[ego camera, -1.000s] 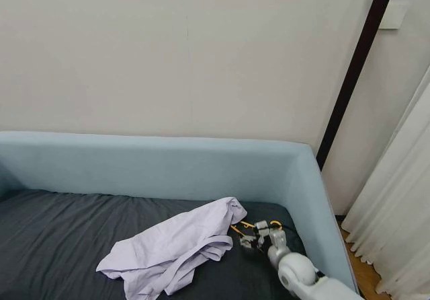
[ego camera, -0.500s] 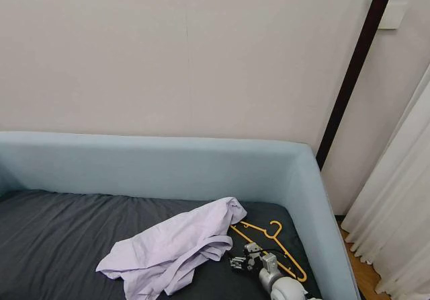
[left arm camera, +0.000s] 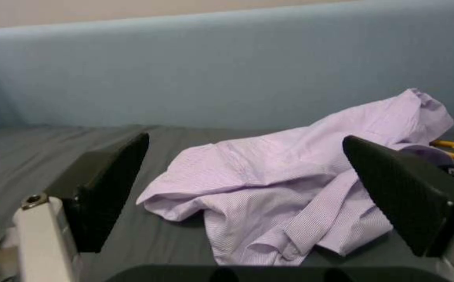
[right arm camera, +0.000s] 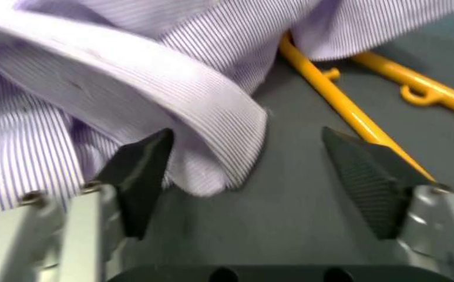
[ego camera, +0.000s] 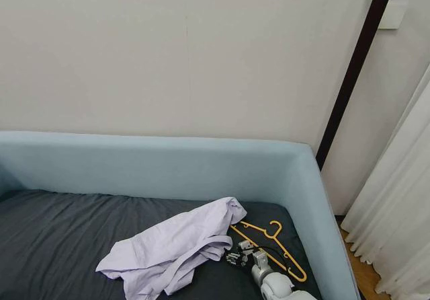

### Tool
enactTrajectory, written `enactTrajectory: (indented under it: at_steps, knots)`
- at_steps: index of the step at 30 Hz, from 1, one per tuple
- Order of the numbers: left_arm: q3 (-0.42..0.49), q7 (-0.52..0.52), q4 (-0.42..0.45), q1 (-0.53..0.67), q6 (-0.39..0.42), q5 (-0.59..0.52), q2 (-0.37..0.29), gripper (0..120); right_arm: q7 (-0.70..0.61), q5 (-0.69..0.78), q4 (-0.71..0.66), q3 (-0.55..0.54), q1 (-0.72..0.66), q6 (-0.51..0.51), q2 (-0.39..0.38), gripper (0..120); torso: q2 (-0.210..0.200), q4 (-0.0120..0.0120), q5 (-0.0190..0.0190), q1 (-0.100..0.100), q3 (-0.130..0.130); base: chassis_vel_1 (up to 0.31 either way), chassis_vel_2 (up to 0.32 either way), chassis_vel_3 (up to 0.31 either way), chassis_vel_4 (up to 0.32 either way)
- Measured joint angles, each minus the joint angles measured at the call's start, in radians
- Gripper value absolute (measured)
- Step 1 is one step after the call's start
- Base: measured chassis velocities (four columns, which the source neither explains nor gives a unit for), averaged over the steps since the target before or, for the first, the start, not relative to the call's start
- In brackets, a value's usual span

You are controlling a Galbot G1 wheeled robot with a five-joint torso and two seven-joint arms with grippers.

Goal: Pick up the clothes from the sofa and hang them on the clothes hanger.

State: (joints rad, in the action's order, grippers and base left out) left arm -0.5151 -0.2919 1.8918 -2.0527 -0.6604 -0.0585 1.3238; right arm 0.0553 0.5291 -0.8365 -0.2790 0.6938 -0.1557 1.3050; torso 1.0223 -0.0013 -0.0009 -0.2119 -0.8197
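Purple striped shirt (ego camera: 175, 246) lies crumpled on dark seat of blue sofa (ego camera: 168, 165), near its right end. Yellow hanger (ego camera: 272, 241) lies flat just beside shirt, one end under it. Right pincer (right arm camera: 248, 155) sits low at shirt's edge, wide open, grasping nothing; shirt fold between its fingers. Left pincer (left arm camera: 246, 153) wide open too, empty, back from shirt.

Pretty sure this is someone's home, living room probably: a light blue sofa (ego camera: 154, 165) against a plain wall (ego camera: 168, 58), white curtains (ego camera: 400, 226) far right, a shirt (ego camera: 178, 243) and hanger (right arm camera: 343, 104) on the seat.
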Motion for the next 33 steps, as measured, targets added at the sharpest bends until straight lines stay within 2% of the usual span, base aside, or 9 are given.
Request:
enactTrajectory:
  at_steps: [5, 7, 11, 14, 15, 16, 19, 24, 33]
  knots:
    - [0.006, -0.003, -0.007, 0.002, -0.006, 0.009, 0.019, 98, 0.013, -0.006, 0.013, -0.002, -0.003, -0.008, 0.01, 53, 0.0, 0.0001, 0.0, 0.0, 0.0, 0.0, 0.0, 0.0, 0.0]
    - [0.008, -0.004, -0.007, 0.0, -0.007, 0.01, 0.021, 98, 0.016, -0.009, 0.014, -0.003, -0.002, -0.008, 0.009, 50, 0.0, 0.0001, 0.0, 0.0, 0.0, 0.0, 0.0, 0.0, 0.0]
    - [0.009, -0.005, -0.003, -0.002, -0.009, 0.012, 0.023, 98, 0.02, -0.009, 0.006, -0.011, 0.007, -0.007, -0.005, 32, 0.0, -0.0001, 0.0, 0.0, 0.0, 0.0, 0.0, 0.0, 0.0]
    - [0.009, -0.006, -0.003, -0.002, -0.008, 0.012, 0.023, 98, 0.02, -0.008, 0.003, -0.012, 0.009, -0.006, -0.007, 28, 0.0, -0.0001, 0.0, 0.0, 0.0, 0.0, 0.0, 0.0, 0.0]
    - [0.01, -0.008, -0.002, 0.0, -0.005, 0.012, 0.022, 98, 0.02, 0.0, -0.014, -0.016, 0.013, -0.004, -0.018, 19, 0.0, -0.0001, 0.0001, 0.0, 0.0, 0.0, 0.0, 0.0, 0.0]
    - [0.01, -0.008, -0.002, 0.0, -0.005, 0.012, 0.022, 98, 0.02, 0.0, -0.014, -0.016, 0.013, -0.004, -0.018, 19, 0.0, -0.0001, 0.0001, 0.0, 0.0, 0.0, 0.0, 0.0, 0.0]
    - [0.014, -0.01, -0.002, 0.004, 0.001, 0.012, 0.019, 98, 0.019, 0.012, -0.049, -0.026, 0.019, -0.001, -0.035, 4, 0.0, -0.0001, 0.0001, 0.0, 0.0, 0.0, 0.0, 0.0, 0.0]
    - [0.018, -0.015, -0.006, 0.011, 0.013, 0.007, 0.013, 98, 0.014, 0.022, -0.088, -0.026, 0.023, 0.0, -0.048, 0, 0.0, 0.0, 0.0001, 0.0, 0.0, 0.0, 0.0, 0.0, 0.0]
    - [0.059, -0.032, -0.1, 0.136, 0.082, -0.015, -0.011, 98, -0.044, 0.093, -0.322, -0.021, 0.06, 0.071, -0.13, 0, 0.0, -0.0001, -0.0001, 0.0, 0.0, 0.0, 0.0, 0.0, 0.0]
